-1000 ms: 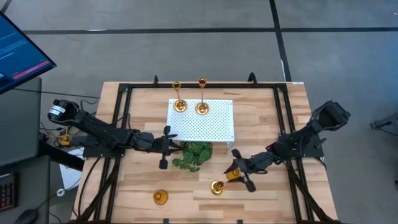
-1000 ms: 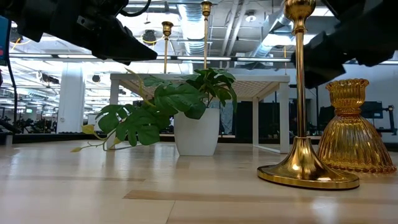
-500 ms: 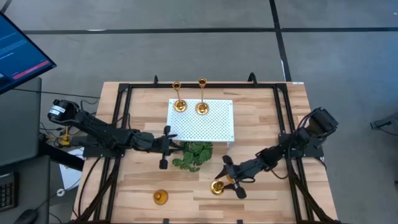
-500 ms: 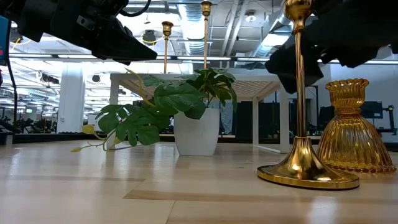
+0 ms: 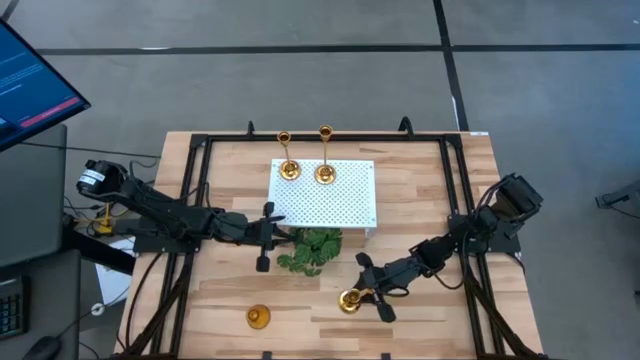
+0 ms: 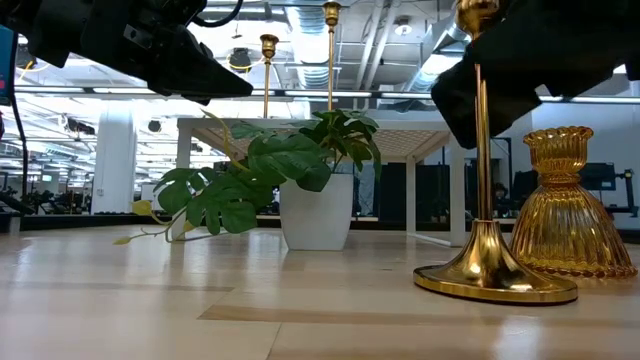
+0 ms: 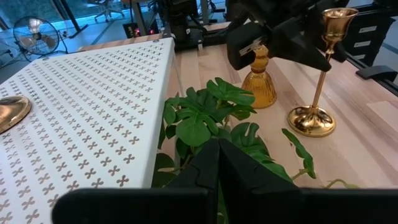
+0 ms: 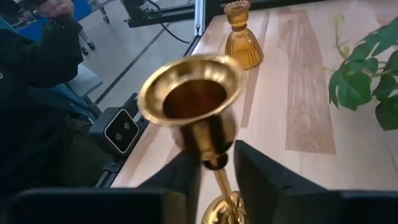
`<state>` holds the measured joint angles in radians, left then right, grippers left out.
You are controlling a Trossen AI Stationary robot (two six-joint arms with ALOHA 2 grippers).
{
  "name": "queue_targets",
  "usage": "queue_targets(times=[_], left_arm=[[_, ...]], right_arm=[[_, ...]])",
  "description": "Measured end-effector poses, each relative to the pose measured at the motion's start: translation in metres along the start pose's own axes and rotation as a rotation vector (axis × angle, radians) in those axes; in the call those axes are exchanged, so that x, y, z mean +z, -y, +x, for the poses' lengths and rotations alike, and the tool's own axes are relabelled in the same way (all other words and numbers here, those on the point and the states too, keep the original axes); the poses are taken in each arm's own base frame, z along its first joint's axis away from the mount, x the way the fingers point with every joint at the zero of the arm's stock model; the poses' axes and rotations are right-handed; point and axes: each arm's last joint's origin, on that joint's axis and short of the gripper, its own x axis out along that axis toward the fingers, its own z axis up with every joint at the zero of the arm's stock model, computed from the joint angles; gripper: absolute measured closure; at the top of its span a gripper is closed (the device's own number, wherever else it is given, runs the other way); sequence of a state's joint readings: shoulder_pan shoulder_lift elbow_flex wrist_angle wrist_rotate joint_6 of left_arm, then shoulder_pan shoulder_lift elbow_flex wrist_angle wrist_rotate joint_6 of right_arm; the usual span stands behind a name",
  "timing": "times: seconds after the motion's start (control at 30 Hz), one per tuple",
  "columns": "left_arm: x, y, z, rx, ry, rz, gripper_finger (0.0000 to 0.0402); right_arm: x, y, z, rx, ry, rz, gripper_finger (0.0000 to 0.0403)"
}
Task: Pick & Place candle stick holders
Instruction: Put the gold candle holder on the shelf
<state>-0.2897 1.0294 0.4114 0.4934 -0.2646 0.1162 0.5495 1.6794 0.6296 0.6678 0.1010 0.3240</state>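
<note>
A tall gold candle stick holder (image 5: 348,300) stands on its round base (image 6: 495,280) near the table's front. My right gripper (image 8: 217,158) is closing on it just below the cup. A short amber holder (image 6: 565,205) stands right behind it, hidden under the arm in the high view. A second short holder (image 5: 258,317) sits on the table at the front left. Two more tall holders (image 5: 288,168) (image 5: 325,170) stand on the white platform (image 5: 345,205). My left gripper (image 7: 214,162) hovers shut over the plant (image 5: 312,250), touching nothing. My right gripper is closing on the tall holder's neck (image 8: 214,146), just beneath the cup top (image 8: 189,93), between its two fingers (image 8: 183,171). The fingers come about level from the table's right side and lie across the stem. The holder stands upright with its base on the table.
The potted green plant stands between the platform and the front holders. Black frame rails (image 5: 195,200) run along the table's sides. A person in dark clothes (image 8: 31,68) shows beyond the table edge in the right wrist view. Bare wood lies at the front between the holders.
My right gripper has moved toward the table's left and near edge, from over the short amber holder to the top of the tall holder's stem. The tall holder has stayed upright where it was.
</note>
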Motion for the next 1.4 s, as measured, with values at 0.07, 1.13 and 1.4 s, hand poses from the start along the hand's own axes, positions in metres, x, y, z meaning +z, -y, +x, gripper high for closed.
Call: queue_targets(times=[0.07,1.13,1.4], left_arm=[[0.0,0.0,0.0,0.0,0.0,-0.002,0.0392],[0.0,0.0,0.0,-0.001,-0.001,-0.025,0.0392],[0.0,0.0,0.0,-0.001,0.0,-0.024,0.0391]], right_arm=[[-0.001,-0.002,0.0,0.004,-0.002,-0.003,0.035],[0.109,0.049,-0.144,-0.374,0.332,-0.075,0.0395],[0.117,0.098,-0.171,-0.582,0.357,-0.043,0.0395]])
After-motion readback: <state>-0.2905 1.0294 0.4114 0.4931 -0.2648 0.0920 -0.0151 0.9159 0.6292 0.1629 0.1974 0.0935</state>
